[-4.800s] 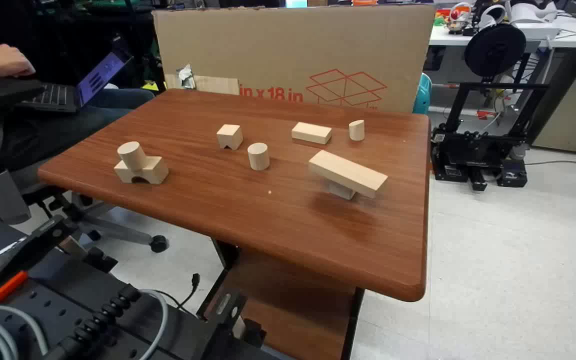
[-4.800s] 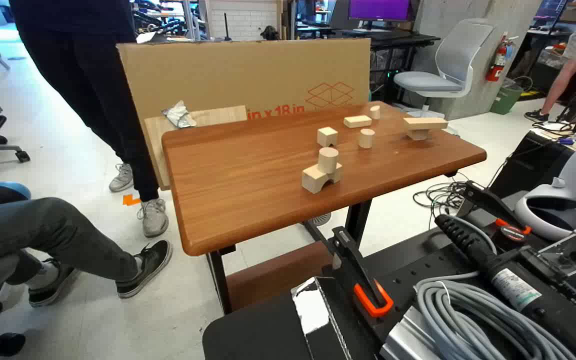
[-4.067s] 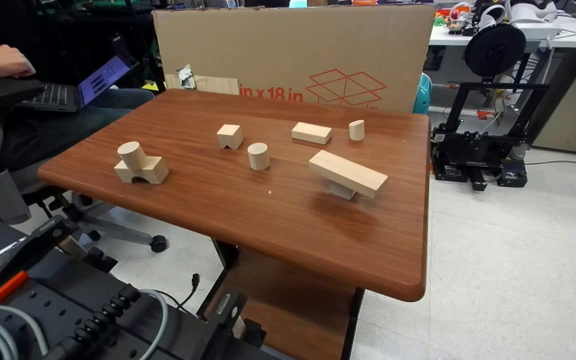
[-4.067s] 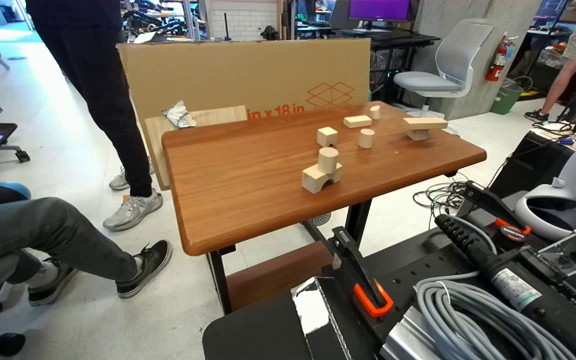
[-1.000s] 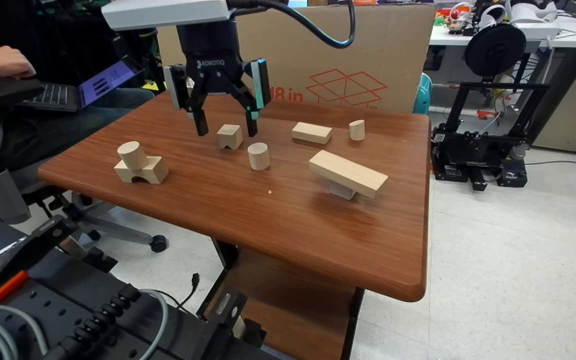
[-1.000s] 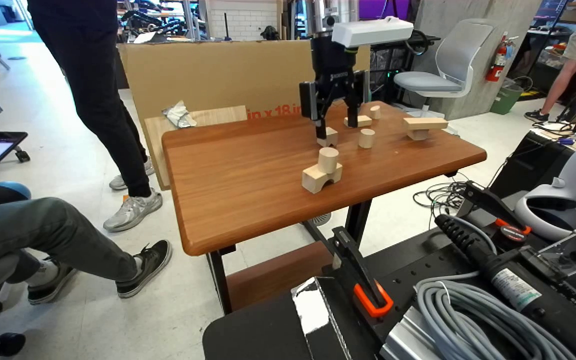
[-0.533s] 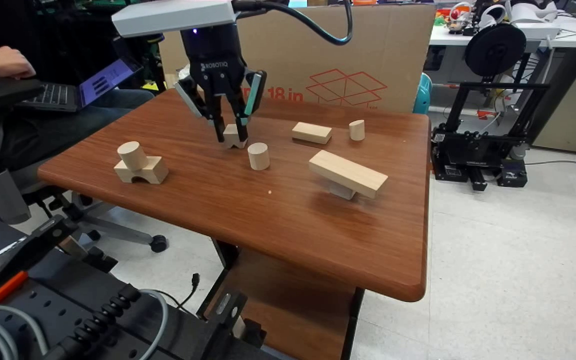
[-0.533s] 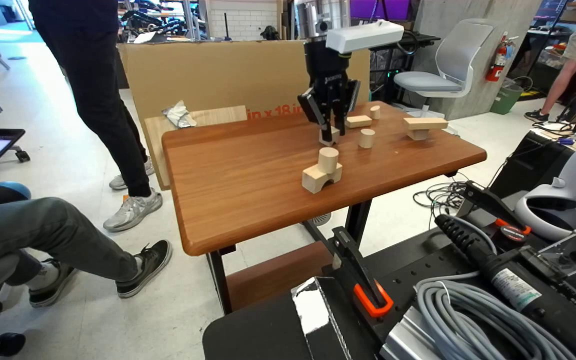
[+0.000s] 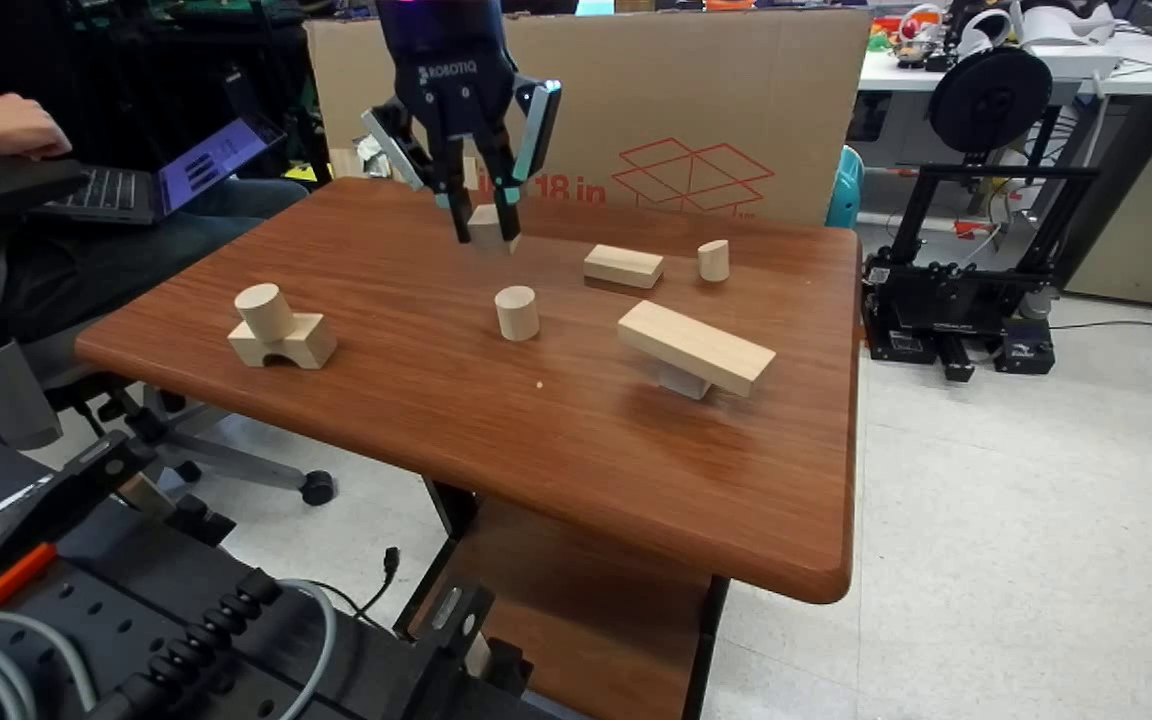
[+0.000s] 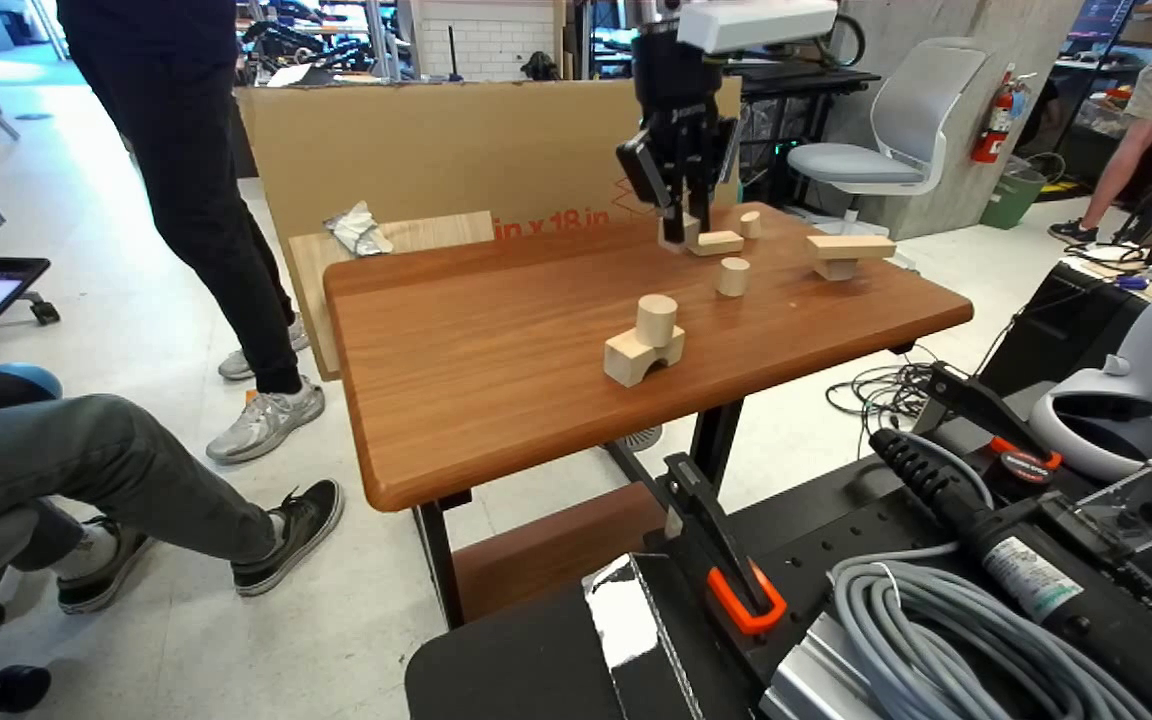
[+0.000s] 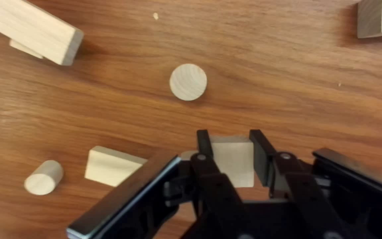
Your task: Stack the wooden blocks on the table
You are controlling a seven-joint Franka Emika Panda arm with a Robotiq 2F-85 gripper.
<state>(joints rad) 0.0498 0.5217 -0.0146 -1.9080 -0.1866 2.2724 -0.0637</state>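
In the wrist view a small notched cube sits between the black fingers, which are closed against its sides. The gripper holds this cube above the table in both exterior views. A bridge block carries an upright cylinder. Another cylinder stands alone near the middle. A long plank rests across a smaller block, which is partly hidden beneath it. Farther back lie a flat rectangular block and a slant-topped cylinder.
The brown table has rounded edges. A tall cardboard sheet stands along its far side, with a thin wooden board and crumpled foil by it. A seated person's leg is beside the table.
The arm came into view, and its jaws went from open around the notched cube to shut on it. The cube has since risen off the table and shifted rightward in both exterior views.
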